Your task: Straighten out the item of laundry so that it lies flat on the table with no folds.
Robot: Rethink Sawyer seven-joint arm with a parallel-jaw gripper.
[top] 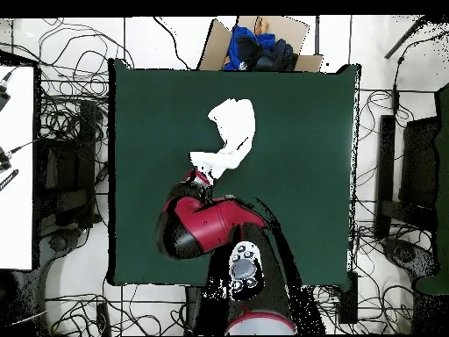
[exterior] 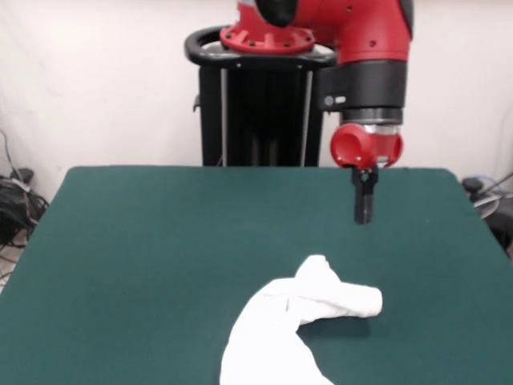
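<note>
1 shirt point(exterior: 296, 321), 1 table point(exterior: 160, 241), 1 arm point(exterior: 353, 48)

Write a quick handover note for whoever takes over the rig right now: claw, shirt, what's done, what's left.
Claw: empty, hanging above the table just behind the shirt; shut.
White T-shirt: bunched and rolled in a curved heap on the table's camera-side half in the front view, plain white side out, no print showing.
Done: nothing visible; shirt not flat.
Left: grasp it, spread it out, smooth all folds.
</note>
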